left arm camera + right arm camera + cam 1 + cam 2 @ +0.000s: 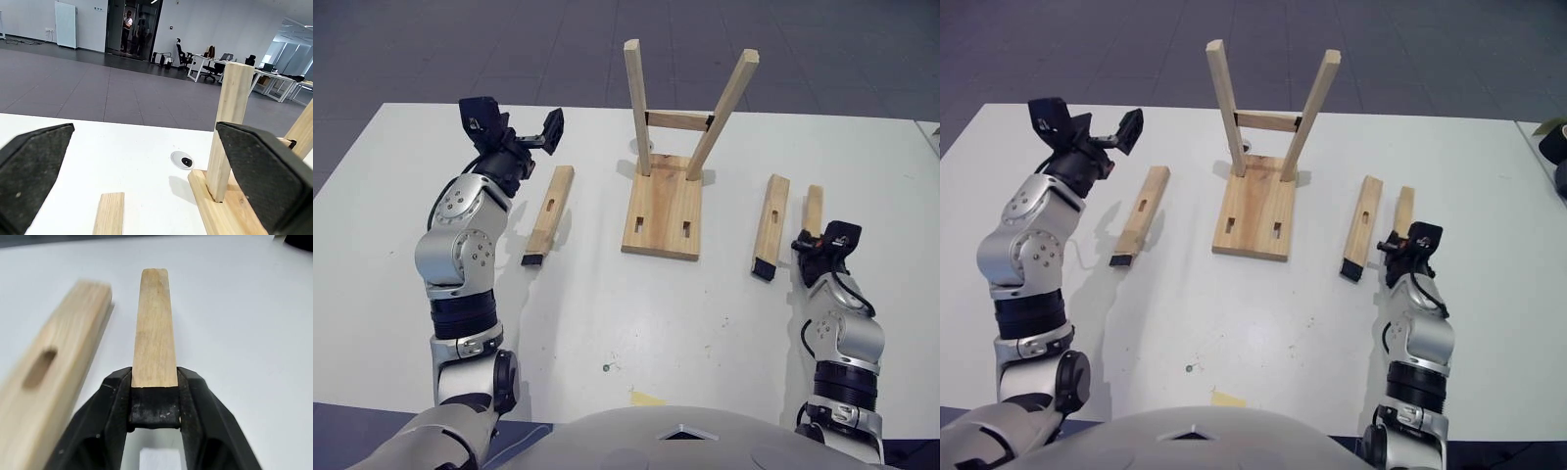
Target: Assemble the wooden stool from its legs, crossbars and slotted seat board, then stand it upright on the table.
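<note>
The slotted seat board [663, 217] lies flat mid-table with two legs [638, 93] standing in its far slots, joined by a crossbar [677, 120]. A loose leg [549, 213] lies left of the board, another loose leg [770, 225] to its right. Beside that one lies a thin crossbar [813, 209], its near end clamped in my right gripper [820, 241], which is shut on it [153, 382]. My left gripper [514, 122] hangs open above the table's left side, beyond the left leg's far end; its pads [259, 166] have nothing between them.
A round cable grommet [182, 160] sits in the white table [607, 313] behind the seat board. A small yellowish scrap [646, 399] lies at the table's near edge. Open tabletop spreads in front of the board.
</note>
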